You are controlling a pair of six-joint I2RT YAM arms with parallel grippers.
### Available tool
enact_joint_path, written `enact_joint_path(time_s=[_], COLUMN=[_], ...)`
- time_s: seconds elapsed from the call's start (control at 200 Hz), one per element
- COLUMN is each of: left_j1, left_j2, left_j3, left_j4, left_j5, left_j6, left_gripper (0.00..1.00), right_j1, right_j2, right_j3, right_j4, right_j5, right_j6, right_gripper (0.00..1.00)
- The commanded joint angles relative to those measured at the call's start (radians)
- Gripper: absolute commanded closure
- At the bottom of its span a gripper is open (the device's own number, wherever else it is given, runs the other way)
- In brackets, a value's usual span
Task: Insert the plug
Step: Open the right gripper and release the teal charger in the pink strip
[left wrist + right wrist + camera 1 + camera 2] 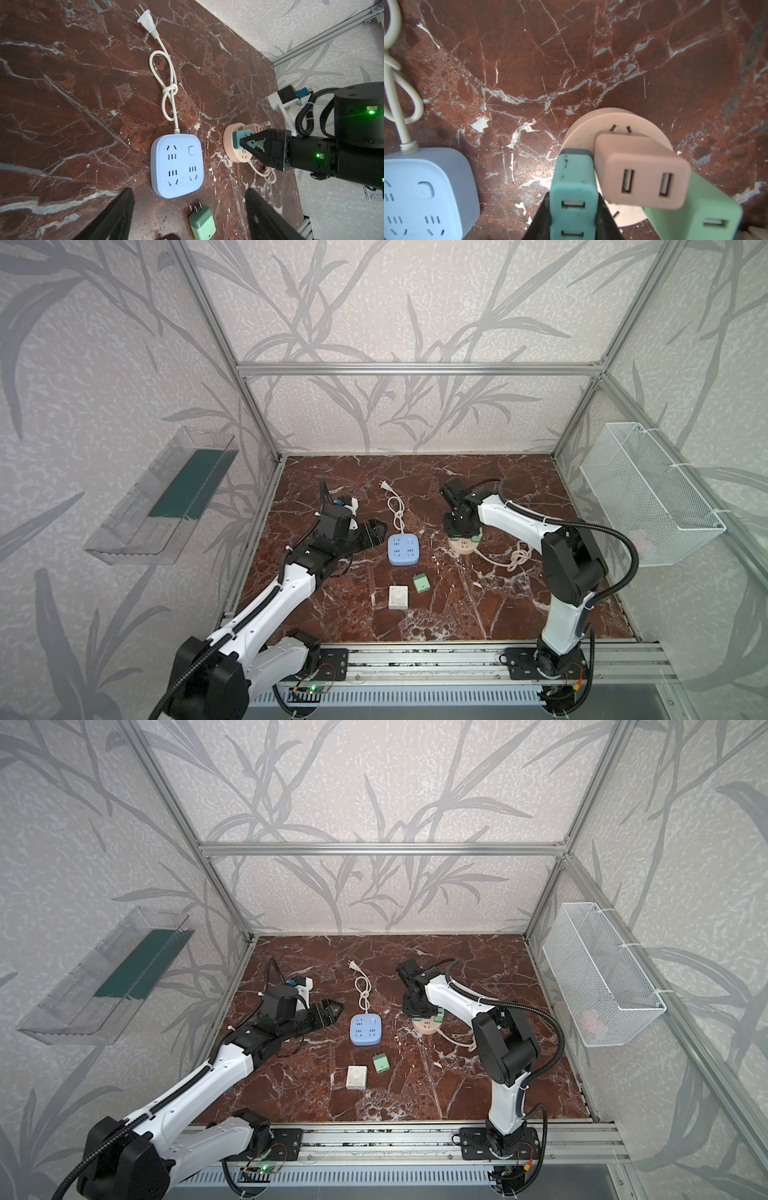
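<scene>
Marble table [478, 605] carries the round pink socket [229, 143] lying flat. My right gripper [242, 143] is clamped on the teal plug [574, 193], upright against the socket face, probably for a straight push; how deep it sits, can't tell. Left gripper [376, 533] is spread and empty beside the blue power strip [402, 547]. Pink adapter [641, 170] and green adapter [695, 207] crowd the plug.

Right gripper [462, 534] over round socket [463, 548] (blue strip [402, 548] beside).
</scene>
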Motion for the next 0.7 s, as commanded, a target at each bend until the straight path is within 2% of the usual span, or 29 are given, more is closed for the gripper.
enact_joint_path(time_s=[0.0,0.365,0.695], left_j1=[0.004,0.004,0.001], left_j2=[-0.017,-0.057,-0.115], left_j3=[-0.017,0.013,0.005], left_j4=[0.003,-0.047,-0.105], left_j5=[0.003,-0.01,-0.052], left_j6=[-0.012,-0.012,-0.026], left_gripper=[0.19,0.19,0.19], right_j1=[0.007,0.033,0.047], right_j2=[0.155,0.093,0.061], right_j3=[-0.084,0.037,0.041], right_j4=[-0.124,-0.067,-0.009], right_j5=[-0.129,-0.104,-0.153], right_j6=[-0.032,-0.097,-0.109], right_gripper=[1.0,1.0,1.0])
